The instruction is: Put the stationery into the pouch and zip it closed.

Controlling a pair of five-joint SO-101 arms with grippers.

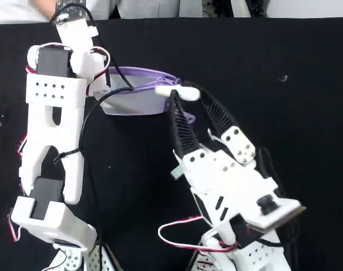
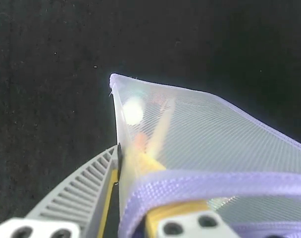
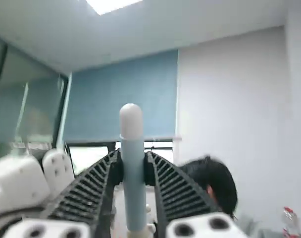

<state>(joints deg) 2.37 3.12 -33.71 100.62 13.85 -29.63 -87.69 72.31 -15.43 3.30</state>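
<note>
The mesh pouch [image 1: 135,100] sits at the far middle of the black desk [image 1: 284,68], its purple zip edge [image 1: 143,73] bowed into an arc, so the mouth looks spread open. Whether its base rests on the desk cannot be told.

The left arm [image 1: 53,113] runs up to the pouch's left end. In its wrist view the left tool [image 2: 125,198] is clamped on the pouch [image 2: 200,139] at the zip edge [image 2: 215,183], with a grey ribbed finger [image 2: 86,191] on one side of the fabric and the other finger against the opposite side. Through the mesh, blurred shapes [image 2: 158,131] lie inside the pouch: a pale slender stick, a pale round spot and something yellow-orange. Their exact kind cannot be made out. The black desk [image 2: 51,49] lies beyond the pouch.

The right arm [image 1: 233,180] comes in from the near side of the pouch. The right tool [image 1: 184,97] is at the pouch's right end, closed on a white marker [image 1: 167,90] that lies crosswise over the mouth, just beside the zip edge. In the right wrist view the tool [image 3: 133,173] pinches the marker [image 3: 131,119] between two black ribbed fingers [image 3: 170,183], and the marker's rounded cap stands out past the fingertips.
</note>
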